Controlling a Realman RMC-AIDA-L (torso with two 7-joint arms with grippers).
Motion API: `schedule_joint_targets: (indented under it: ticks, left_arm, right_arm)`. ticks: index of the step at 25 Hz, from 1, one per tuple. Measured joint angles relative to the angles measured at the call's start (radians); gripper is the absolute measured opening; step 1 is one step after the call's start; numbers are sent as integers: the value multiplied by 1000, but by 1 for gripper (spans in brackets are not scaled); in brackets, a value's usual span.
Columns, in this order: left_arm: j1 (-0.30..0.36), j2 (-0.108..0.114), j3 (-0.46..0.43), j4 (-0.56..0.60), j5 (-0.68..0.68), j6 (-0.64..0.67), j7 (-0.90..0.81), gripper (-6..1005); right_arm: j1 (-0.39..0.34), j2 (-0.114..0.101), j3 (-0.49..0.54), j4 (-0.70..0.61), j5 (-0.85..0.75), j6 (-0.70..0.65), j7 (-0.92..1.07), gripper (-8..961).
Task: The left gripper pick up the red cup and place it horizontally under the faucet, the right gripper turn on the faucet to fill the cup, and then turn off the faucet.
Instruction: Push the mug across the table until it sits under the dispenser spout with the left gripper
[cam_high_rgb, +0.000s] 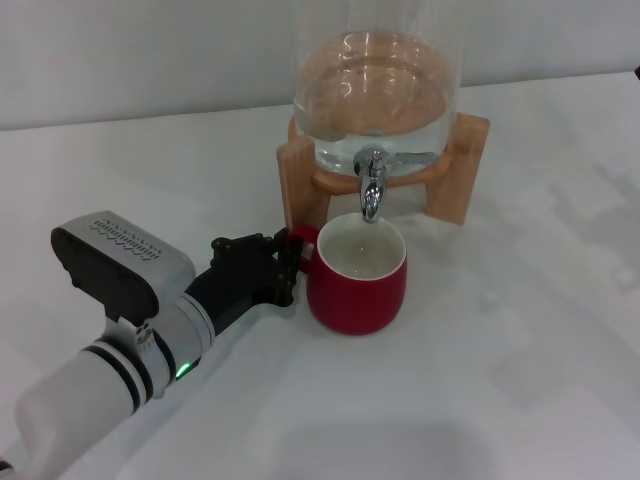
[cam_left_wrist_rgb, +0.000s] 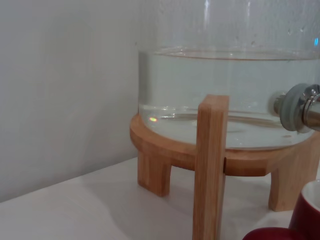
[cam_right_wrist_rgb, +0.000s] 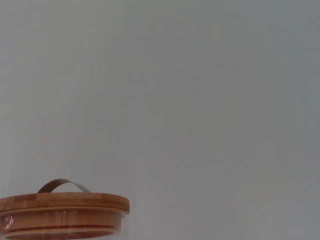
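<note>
Red cup (cam_high_rgb: 357, 279) stands upright on the worktop (cam_high_rgb: 500, 380), its off-white inside showing no water, directly under the faucet (cam_high_rgb: 372, 190). Left tool (cam_high_rgb: 283, 262) is clamped on the cup's handle. Behind, toward the worktop's far edge, a glass jar (cam_high_rgb: 375, 90) partly filled with water sits on a wooden stand (cam_high_rgb: 300, 180).

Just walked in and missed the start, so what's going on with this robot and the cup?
The left gripper is at the handle of the red cup, which stands upright on the table right under the faucet of a glass water jar on a wooden stand. No water is running and the cup looks empty. The right gripper is not in view; its wrist camera only sees the jar's lid.
</note>
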Motion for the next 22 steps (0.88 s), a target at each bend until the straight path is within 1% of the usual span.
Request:
schedule_joint_targets:
  ticks: [22]
  left_arm:
    - [1,0,0,-2,-1,-1,-14,170]
  right_arm:
    - [3,-1,0,0,-4,-1,0,769]
